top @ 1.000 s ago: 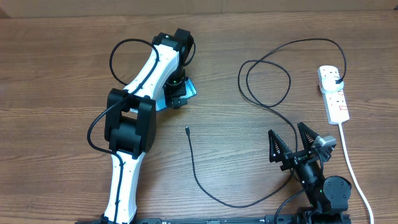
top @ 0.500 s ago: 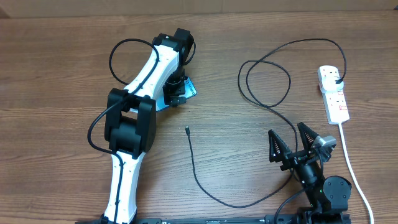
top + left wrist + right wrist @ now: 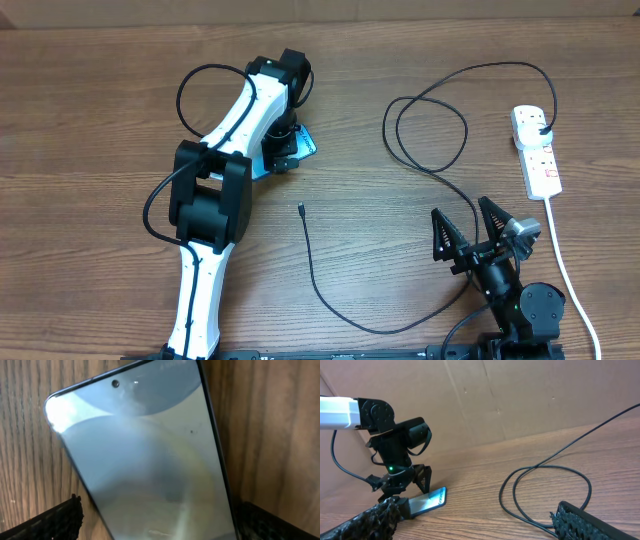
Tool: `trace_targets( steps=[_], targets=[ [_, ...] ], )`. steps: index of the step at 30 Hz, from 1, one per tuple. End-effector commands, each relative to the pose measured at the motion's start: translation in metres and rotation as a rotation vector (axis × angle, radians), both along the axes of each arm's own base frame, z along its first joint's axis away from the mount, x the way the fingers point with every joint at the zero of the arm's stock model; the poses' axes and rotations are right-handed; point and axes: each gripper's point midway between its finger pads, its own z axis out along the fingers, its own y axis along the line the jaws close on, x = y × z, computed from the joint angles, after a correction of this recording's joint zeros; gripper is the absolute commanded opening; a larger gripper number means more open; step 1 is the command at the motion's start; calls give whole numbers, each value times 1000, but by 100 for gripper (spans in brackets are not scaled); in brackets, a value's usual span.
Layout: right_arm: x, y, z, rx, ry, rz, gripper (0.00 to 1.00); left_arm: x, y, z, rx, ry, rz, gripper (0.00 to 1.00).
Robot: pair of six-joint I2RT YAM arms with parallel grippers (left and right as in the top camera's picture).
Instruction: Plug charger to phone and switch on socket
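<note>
The phone (image 3: pixel 308 145) lies flat at the table's middle left, mostly hidden under my left gripper (image 3: pixel 284 152). In the left wrist view its pale lit screen (image 3: pixel 150 450) fills the frame, and my left gripper (image 3: pixel 160 522) is open with one finger on each side of it. The right wrist view shows the phone (image 3: pixel 427 501) between those fingers. The charger (image 3: pixel 312 262) is a thin black cable; its free tip (image 3: pixel 300 208) lies below the phone and its plug (image 3: pixel 543 128) sits in the white socket (image 3: pixel 540 165) at the far right. My right gripper (image 3: pixel 460 207) stands open near the front with nothing in it.
The charger cable (image 3: pixel 570 446) loops across the wood between the phone and the socket and passes close under my right gripper. The socket's thick white cord (image 3: pixel 565 265) runs to the front edge beside the right arm's base (image 3: pixel 530 305). A cardboard wall (image 3: pixel 520 395) stands behind the table.
My left arm has shifted very slightly over the phone. The right arm, the cable and the socket have not moved.
</note>
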Motion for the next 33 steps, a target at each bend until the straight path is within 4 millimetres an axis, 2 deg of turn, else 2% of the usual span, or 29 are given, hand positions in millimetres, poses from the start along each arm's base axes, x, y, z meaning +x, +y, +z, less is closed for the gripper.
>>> trace_targets(
  steps=[1,8,13,19,28,33],
  targets=[
    [0,0,-2,1,-2,2,100,-10,9,-19,27,49,22,100],
    [0,0,-2,1,-2,2,100,-14,10,-26,27,61,21,100],
    [0,0,-2,1,-2,2,100,-14,10,-26,27,68,-28,94],
    [0,0,-2,1,-2,1,100,-13,14,-25,43,73,-116,80],
    [0,0,-2,1,-2,2,100,-12,17,-25,60,81,-218,73],
    [0,0,-2,1,-2,2,100,-5,24,-24,97,82,-387,67]
  ],
)
